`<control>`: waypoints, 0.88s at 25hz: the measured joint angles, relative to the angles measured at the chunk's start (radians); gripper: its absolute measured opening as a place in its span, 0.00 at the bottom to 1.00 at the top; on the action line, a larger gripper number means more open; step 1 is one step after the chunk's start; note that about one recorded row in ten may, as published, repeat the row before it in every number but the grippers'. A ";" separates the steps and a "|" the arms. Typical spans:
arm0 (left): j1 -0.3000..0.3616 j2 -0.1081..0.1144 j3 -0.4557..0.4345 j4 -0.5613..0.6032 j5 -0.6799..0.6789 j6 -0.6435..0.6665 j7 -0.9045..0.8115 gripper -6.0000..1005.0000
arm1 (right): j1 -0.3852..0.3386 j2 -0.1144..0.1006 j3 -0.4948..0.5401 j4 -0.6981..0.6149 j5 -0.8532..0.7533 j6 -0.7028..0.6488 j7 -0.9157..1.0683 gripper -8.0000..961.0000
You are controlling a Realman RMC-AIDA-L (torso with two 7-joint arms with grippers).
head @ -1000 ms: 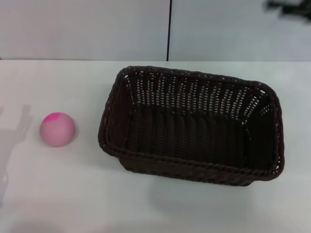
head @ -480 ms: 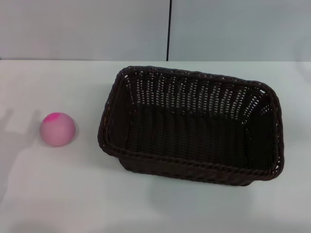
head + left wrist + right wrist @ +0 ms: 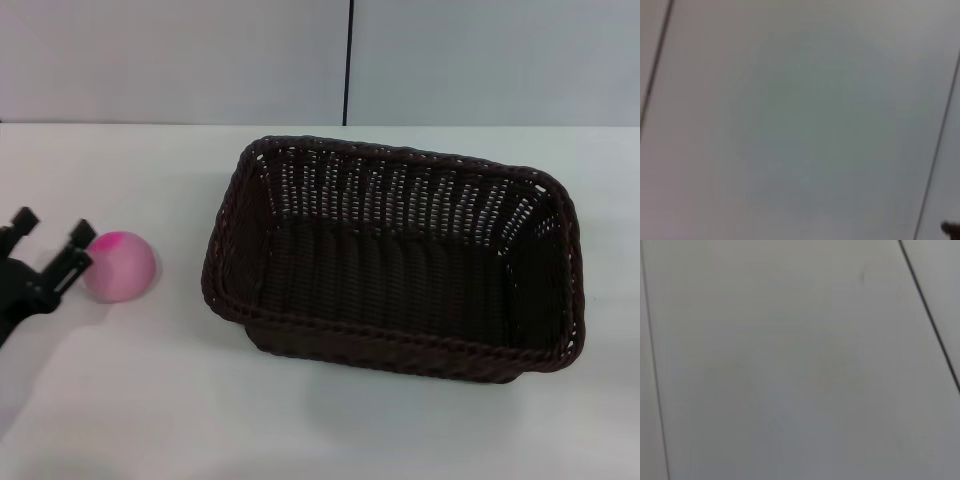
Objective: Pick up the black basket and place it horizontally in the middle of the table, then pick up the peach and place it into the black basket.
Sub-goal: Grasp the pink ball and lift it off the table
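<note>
The black basket (image 3: 395,265) lies lengthwise across the middle of the white table (image 3: 320,420), empty, its rolled rim up. The peach (image 3: 119,265), pale pink with a magenta patch, sits on the table to the left of the basket. My left gripper (image 3: 50,243) is at the left edge of the head view, its two dark fingers open, just left of the peach and close to it. My right gripper is out of view. Both wrist views show only a plain grey surface with thin dark lines.
A grey wall with a dark vertical seam (image 3: 348,60) stands behind the table's far edge.
My left gripper has come into the head view from the left and now sits beside the peach. The dark shape at the top right a second ago has left the view. Basket and peach have not moved.
</note>
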 joint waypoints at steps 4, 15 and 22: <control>-0.020 -0.003 0.030 -0.009 0.000 -0.050 0.020 0.78 | -0.009 0.003 0.011 0.030 0.002 0.009 -0.019 0.45; -0.060 -0.005 0.084 -0.032 -0.001 -0.157 0.034 0.72 | -0.003 0.001 0.014 0.070 0.001 0.009 -0.049 0.45; -0.041 -0.003 0.089 -0.033 0.000 -0.129 0.109 0.65 | 0.001 0.001 0.014 0.074 -0.001 0.009 -0.050 0.45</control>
